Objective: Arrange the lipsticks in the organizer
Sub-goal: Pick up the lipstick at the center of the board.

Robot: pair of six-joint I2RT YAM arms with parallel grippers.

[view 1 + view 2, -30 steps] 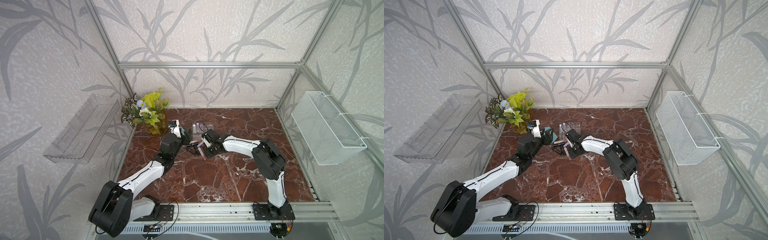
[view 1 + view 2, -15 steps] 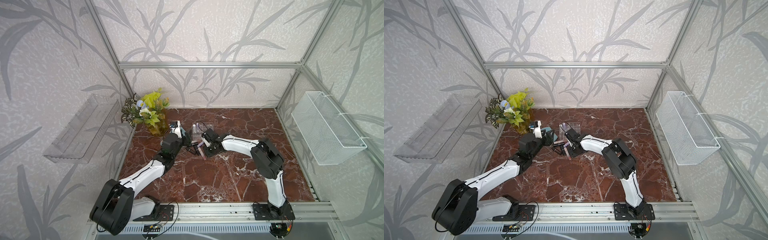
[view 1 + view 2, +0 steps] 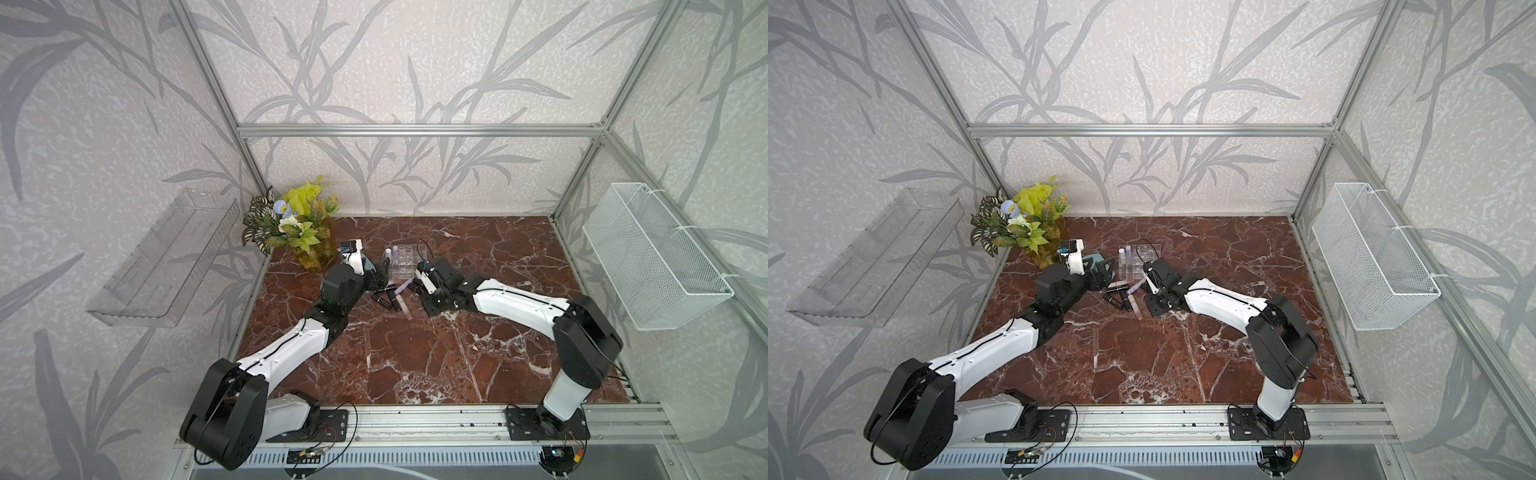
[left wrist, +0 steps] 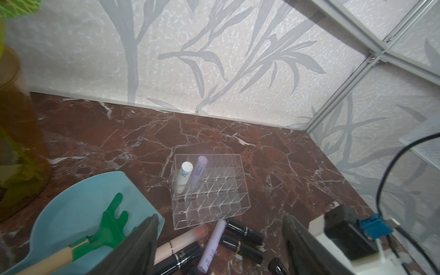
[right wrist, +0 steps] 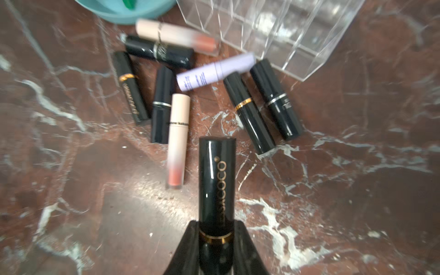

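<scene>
The clear organizer stands mid-table, seen in both top views. In its far corner stand a white lipstick and a lilac lipstick. Several lipsticks lie loose in front of it: black ones, a lilac one and pale pink ones. My right gripper is shut on a black lipstick, held just off the pile. My left gripper is open, its fingers well above the table, touching nothing.
A teal scoop holding a green toy rake sits left of the organizer, by the left gripper. A plant vase stands at the back left. A clear tray and a white mesh basket hang on the side walls.
My left gripper's jaws have spread wider above the table. The right gripper has tightened on the black lipstick. The left arm has barely shifted; the right has risen and moved a little sideways.
</scene>
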